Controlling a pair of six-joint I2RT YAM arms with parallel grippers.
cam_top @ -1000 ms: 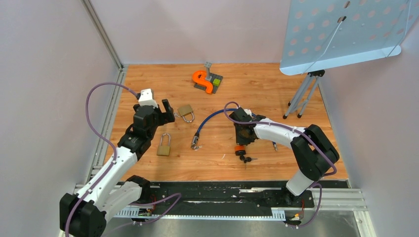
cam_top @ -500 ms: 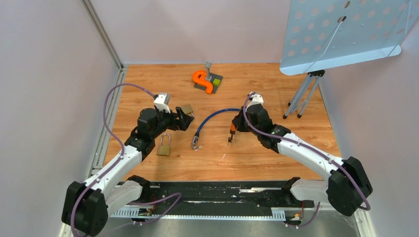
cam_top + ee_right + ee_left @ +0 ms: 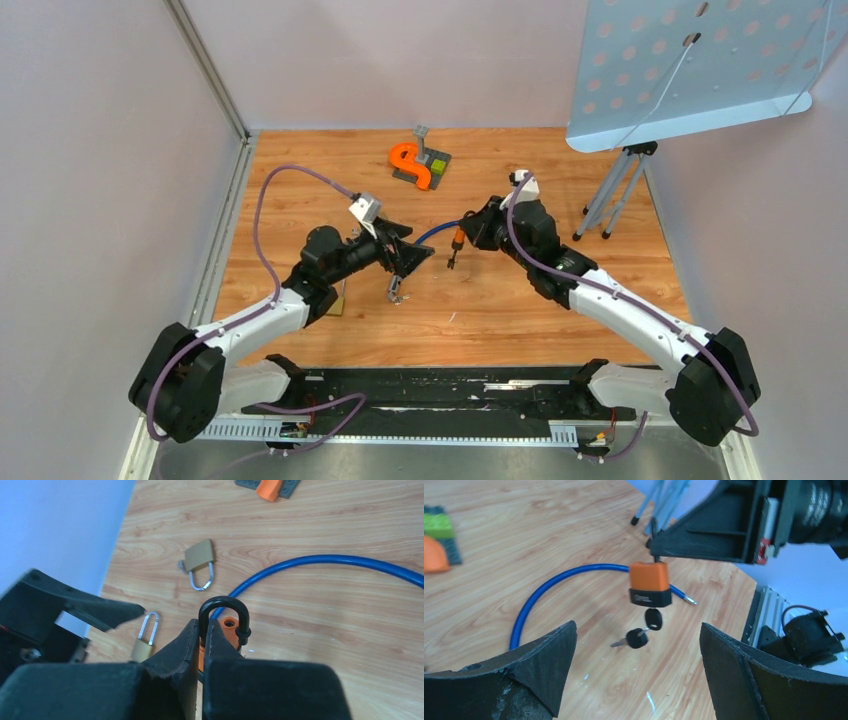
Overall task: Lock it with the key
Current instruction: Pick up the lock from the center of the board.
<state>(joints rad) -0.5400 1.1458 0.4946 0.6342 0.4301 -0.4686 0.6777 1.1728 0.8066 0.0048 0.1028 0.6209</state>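
Right gripper (image 3: 204,630): fingers pressed together on one leg of the black shackle of the orange padlock (image 3: 650,584), which hangs clear of the table (image 3: 300,170).

Right wrist view: my own fingers cover most of the orange body. Only its top face and one hole show. The shackle's free leg ends beside that hole, apparently unseated.

Left wrist view: the lock sits upper centre, with two black-headed keys (image 3: 644,630) below it. The upper key head touches the lock's underside. Its blade is hidden, so I cannot tell how far it is inserted. The lower key dangles, tilted.

Left gripper (image 3: 415,258): jaws spread wide, holding nothing, pointing at the lock from the left of the top view. In its wrist view the lock and keys lie between the two fingertips, apart from both.

Blue cable (image 3: 430,232) lies on the wood under the lock.

Brass padlock (image 3: 200,555) is upper centre of the right wrist view and second brass padlock (image 3: 142,647) lower left. In the top view my left arm covers the first and most of the second.
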